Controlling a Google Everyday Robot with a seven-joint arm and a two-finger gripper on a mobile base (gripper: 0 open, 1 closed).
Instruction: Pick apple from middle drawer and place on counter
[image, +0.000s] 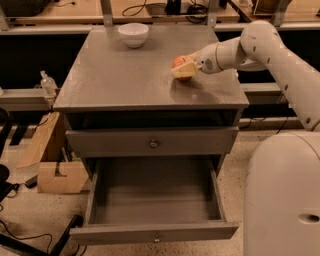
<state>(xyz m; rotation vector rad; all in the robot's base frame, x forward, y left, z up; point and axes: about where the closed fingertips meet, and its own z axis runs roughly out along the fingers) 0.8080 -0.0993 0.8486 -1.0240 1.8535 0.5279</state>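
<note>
In the upper right of the frame the tool (183, 69) is releasing the apple (178, 62) low on the bench (120, 75), the middle drawer (155, 200) gaping empty below, so placing seems nearly done and next calls for a gentle retreat.

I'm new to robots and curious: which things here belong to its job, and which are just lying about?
Job: apple, counter, open middle drawer, end effector at the apple on the counter's right side.
Lying about: white bowl, closed drawer, cardboard box, small bottle.
</note>
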